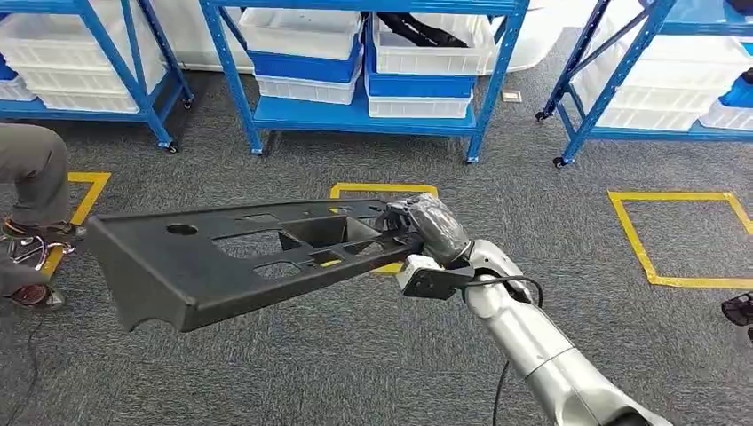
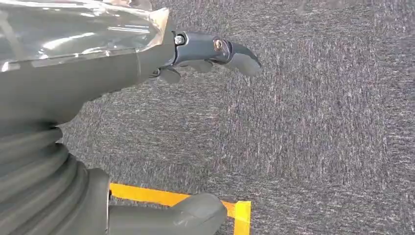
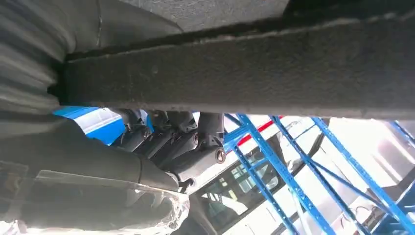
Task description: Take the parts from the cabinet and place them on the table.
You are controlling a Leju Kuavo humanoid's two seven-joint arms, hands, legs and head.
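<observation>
Silver and jointed, the right arm (image 1: pixel 542 346) rises from the lower edge of the head view and bends inward toward the middle, ending in the right hand (image 1: pixel 426 226), which grips one long black plastic part (image 1: pixel 240 257) by its near end. That single part juts out level to the left above the grey carpet (image 1: pixel 373 355), its flat face pierced by several cut-outs, its far end broad and angled. In the right wrist view the dark fingers (image 3: pixel 195 147) curl under the part's edge (image 3: pixel 244 73), clenched on it. One left hand (image 2: pixel 98 63) shows in its own wrist view, hanging over carpet with its fingers (image 2: pixel 230 51) apart and nothing between them, a strip of yellow tape (image 2: pixel 166 196) below. Three yellow floor squares mark the carpet, one of them (image 1: pixel 684 240) at the right. Three blue shelf racks stand beyond; the middle rack (image 1: pixel 364 115) carries white and blue bins (image 1: pixel 302 35). One person's leg and shoe (image 1: pixel 35 186) are at the left edge.
</observation>
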